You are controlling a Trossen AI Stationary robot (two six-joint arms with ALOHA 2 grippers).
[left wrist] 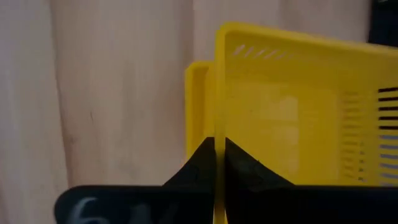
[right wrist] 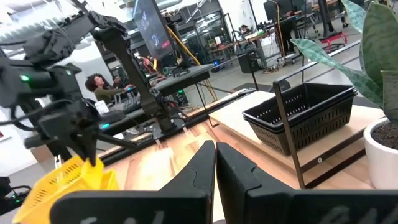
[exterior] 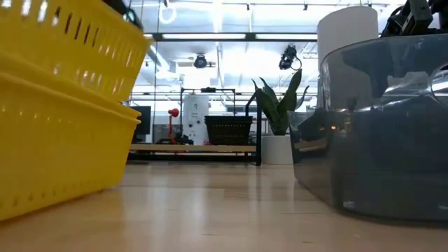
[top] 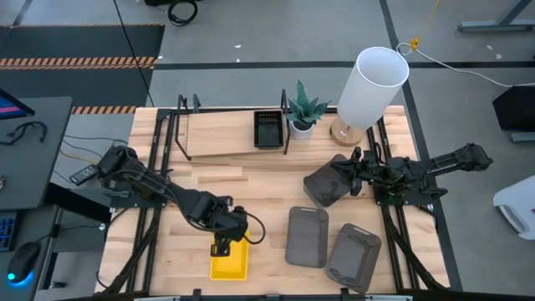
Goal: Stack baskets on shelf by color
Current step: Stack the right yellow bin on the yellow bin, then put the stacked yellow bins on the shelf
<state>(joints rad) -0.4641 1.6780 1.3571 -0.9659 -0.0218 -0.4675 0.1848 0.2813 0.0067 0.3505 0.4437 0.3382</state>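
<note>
My left gripper [top: 221, 245] is near the table's near edge, shut on the top yellow basket [left wrist: 292, 112], which tilts up out of the yellow basket [exterior: 56, 154] nested below it. My right gripper [top: 351, 174] is right of centre, shut above a dark grey basket [top: 324, 186]. That basket does not show in the right wrist view. Two more grey baskets [top: 307, 237] [top: 353, 255] lie flat on the table near its near edge. Black baskets [top: 267, 130] sit stacked on the shelf [top: 217, 138] at the far side. My left gripper pinches the thin upper rim [left wrist: 219, 124] of the top yellow basket's end wall between its two fingers, one inside and one outside. It comes from above, slanting toward the near edge. The basket tilts, its held end raised and its other end in the basket below. My right gripper hovers above the dark grey basket's right end [top: 340, 167], coming level from the table's right. Its fingers are shut on nothing. The basket lies flat on the wood, turned at an angle.
A white plant pot [top: 303, 127] stands beside the shelf's right end rail. A tall white cylinder on a wooden base [top: 372, 84] stands at the far right. Bare wood lies between the shelf and the baskets in the middle of the table [top: 251, 180].
</note>
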